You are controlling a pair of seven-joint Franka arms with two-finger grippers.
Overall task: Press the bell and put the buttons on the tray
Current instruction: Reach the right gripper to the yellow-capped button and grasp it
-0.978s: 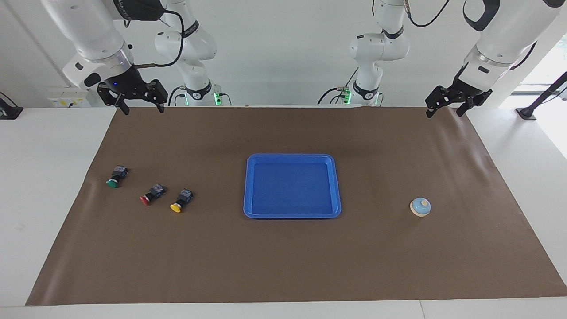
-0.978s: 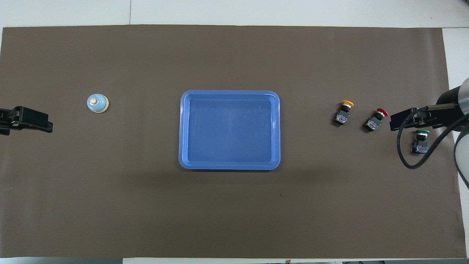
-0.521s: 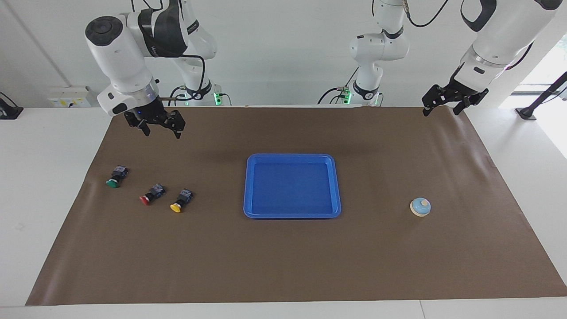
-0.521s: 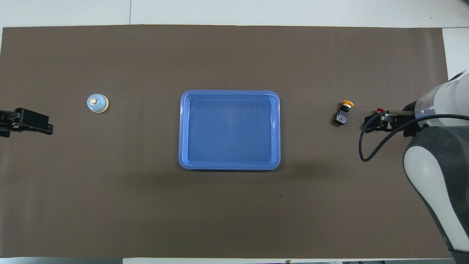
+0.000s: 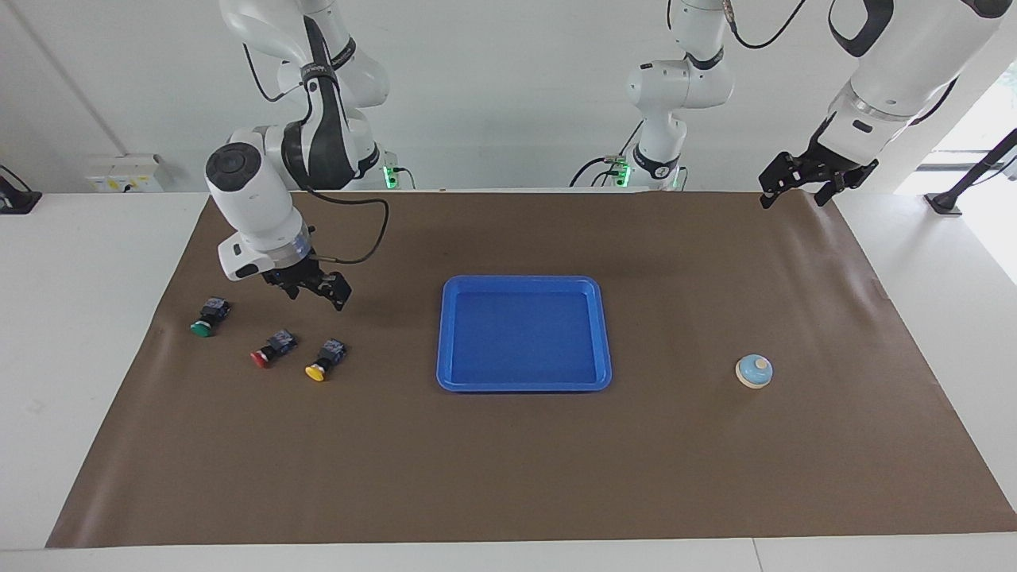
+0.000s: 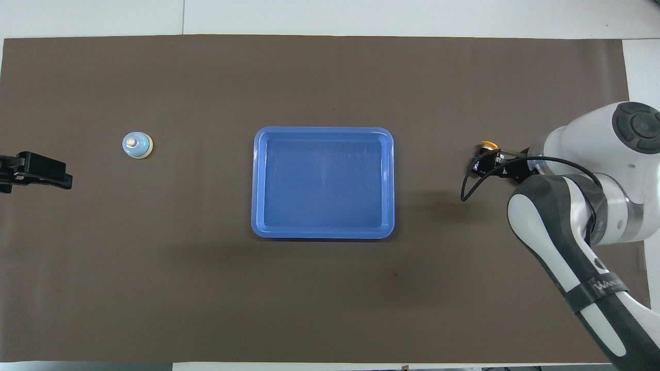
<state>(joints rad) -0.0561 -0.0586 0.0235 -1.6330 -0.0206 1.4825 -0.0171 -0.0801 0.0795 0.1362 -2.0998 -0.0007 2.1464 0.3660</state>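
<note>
We judge the blue tray (image 5: 523, 334), mid-tabletop, rigid and light, the bell (image 5: 754, 371) toward the left arm's end firm to press, and the three buttons (image 5: 270, 348) toward the right arm's end hard, best pinched across their bodies, with the right gripper (image 5: 316, 291) spread above them and the left gripper (image 5: 797, 184) waiting spread over the tabletop's bell end.

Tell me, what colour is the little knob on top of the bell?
Cream, on the light-blue bell; the overhead view shows it best.

Glossy plastic tray (image 5: 523, 386) on a matt brown mat (image 5: 508, 477).
</note>
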